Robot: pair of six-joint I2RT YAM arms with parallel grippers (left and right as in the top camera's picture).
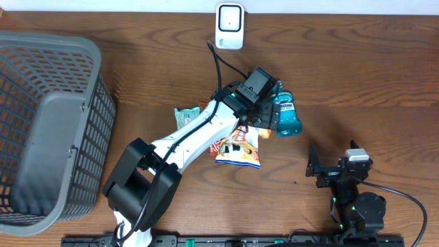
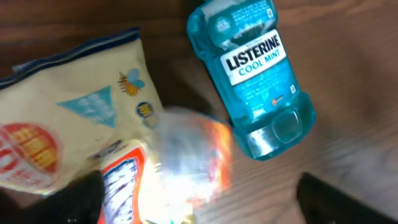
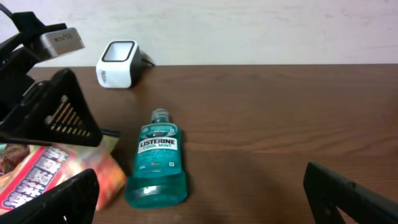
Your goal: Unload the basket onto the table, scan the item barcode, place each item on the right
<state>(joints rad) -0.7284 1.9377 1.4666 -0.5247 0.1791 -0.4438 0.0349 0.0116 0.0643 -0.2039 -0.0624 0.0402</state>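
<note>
Looks barely begun: nothing presented at the scanner (image 1: 229, 26), alone at the far edge of the worktop (image 1: 370, 82), well apart from everything else.

Over the middle of the worktop, left hand (image 1: 263, 118), poised above a small heap of goods. From its own camera: dark fingers (image 2: 84, 196) in the two bottom corners, spread wide, clamped on nothing. Between them, a blurred orange-and-white snack packet (image 2: 186, 155), too smeared to tell whether touching either finger or lying loose.

Just beside that, flat on the worktop, label up: blue mouthwash bottle (image 2: 252, 81), cap toward the far edge, touching no part of the hand. No barcode showing on the upturned face; presumably on the underside, hidden here.

On the other side of the blur, a cream packet (image 2: 68, 118). Further left in the overhead view, a green-edged packet (image 1: 185, 116) peeping from beneath the arm.

Unclear which of these to treat as the item. Same verdict for any of them: down on the worktop, not lifted, not shown to the scanner.

At the near right corner, right hand (image 3: 202, 199), well up over bare wood, spread fully, empty, well apart from the bottle.

Along the left edge, a grey basket (image 1: 103, 116).

Left to do, by this reading: close on one item, raise it, turn its barcode toward the scanner window, hold it there.
</note>
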